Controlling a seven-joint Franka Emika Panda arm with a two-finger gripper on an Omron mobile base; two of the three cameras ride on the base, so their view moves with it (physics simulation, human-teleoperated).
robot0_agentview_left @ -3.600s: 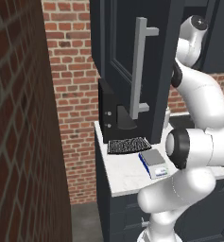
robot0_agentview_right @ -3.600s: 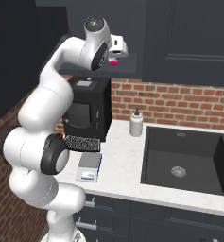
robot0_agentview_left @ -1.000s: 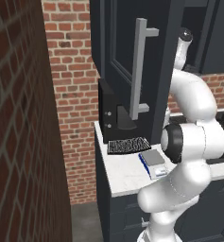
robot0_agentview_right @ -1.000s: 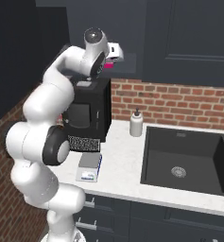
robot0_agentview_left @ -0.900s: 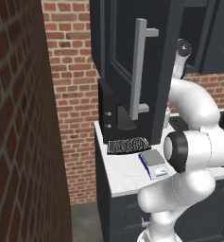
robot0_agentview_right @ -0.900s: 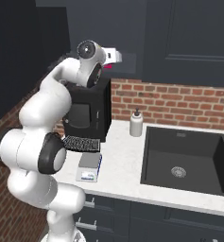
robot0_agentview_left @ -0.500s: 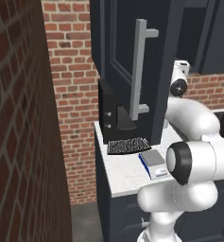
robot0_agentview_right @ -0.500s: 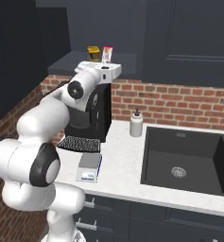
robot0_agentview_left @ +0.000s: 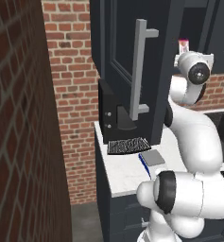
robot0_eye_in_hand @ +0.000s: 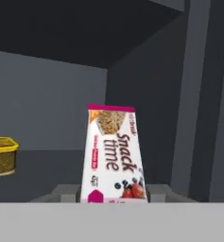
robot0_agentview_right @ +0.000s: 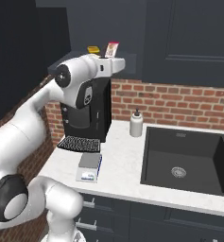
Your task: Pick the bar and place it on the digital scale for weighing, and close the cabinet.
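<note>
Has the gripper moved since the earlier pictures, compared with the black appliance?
Yes. The gripper, shut on the bar, has moved down toward the black appliance top.

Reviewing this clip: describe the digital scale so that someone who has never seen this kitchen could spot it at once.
Start at the white counter left of the black sink, where a black boxy appliance stands against the brick wall. In front of it lies a black ribbed mat, and nearer the counter's front edge sits the digital scale. Unlike the mat, it is a small block with a grey top, blue side edge and white front panel.
</note>
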